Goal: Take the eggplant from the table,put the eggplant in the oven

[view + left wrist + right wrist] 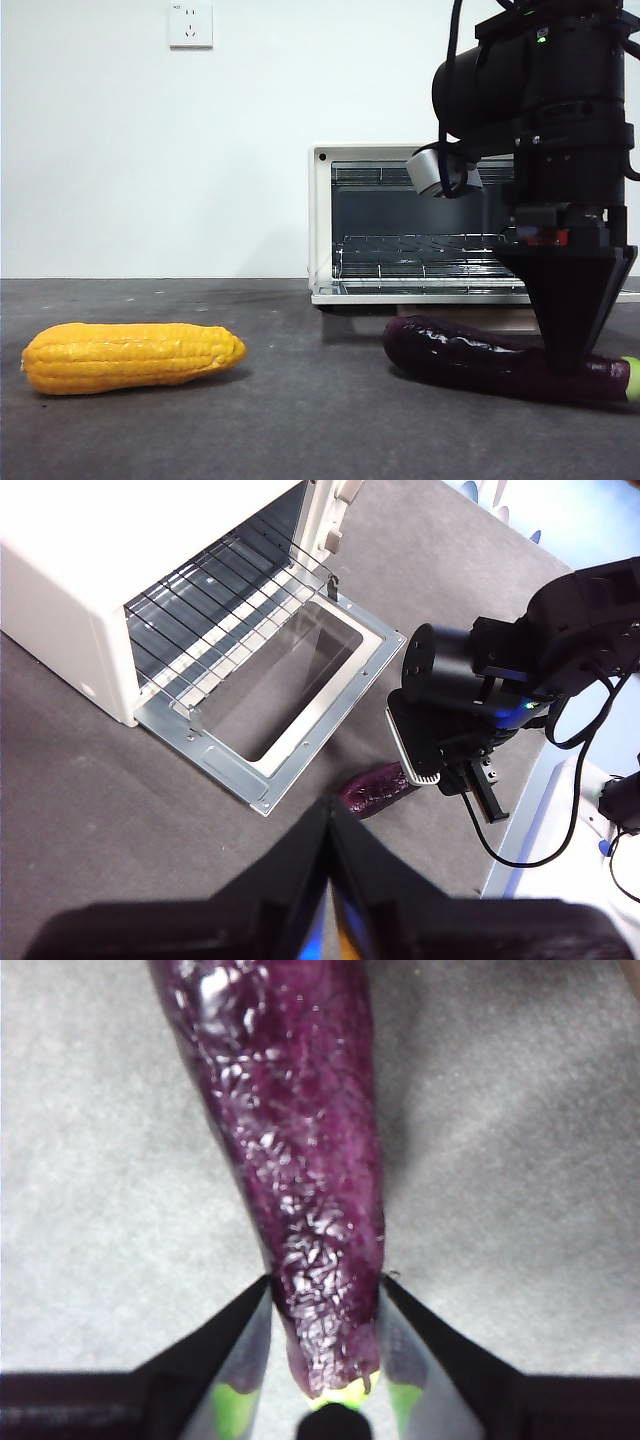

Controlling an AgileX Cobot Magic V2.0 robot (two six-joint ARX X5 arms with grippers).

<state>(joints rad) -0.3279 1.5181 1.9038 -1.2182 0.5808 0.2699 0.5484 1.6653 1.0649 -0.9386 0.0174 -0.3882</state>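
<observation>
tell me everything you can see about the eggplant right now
The eggplant is long, glossy and dark purple with a wrinkled sheen, and has a bright green stem end. It lies flat on the table, just in front of the oven, whose door is folded down. The right hand has its jaws on either side of the eggplant near the stem end, pressed against its sides. Nothing else touches it; the corn cob lies well apart.

Bright even indoor light, white wall behind the oven (325, 220) slightly overexposed, soft short shadows on the table (300, 420) under the corn cob (130, 356), specular glints on the eggplant (300, 1160) skin, right gripper (325, 1360) jaws blurred, close-range softness beside them.
</observation>
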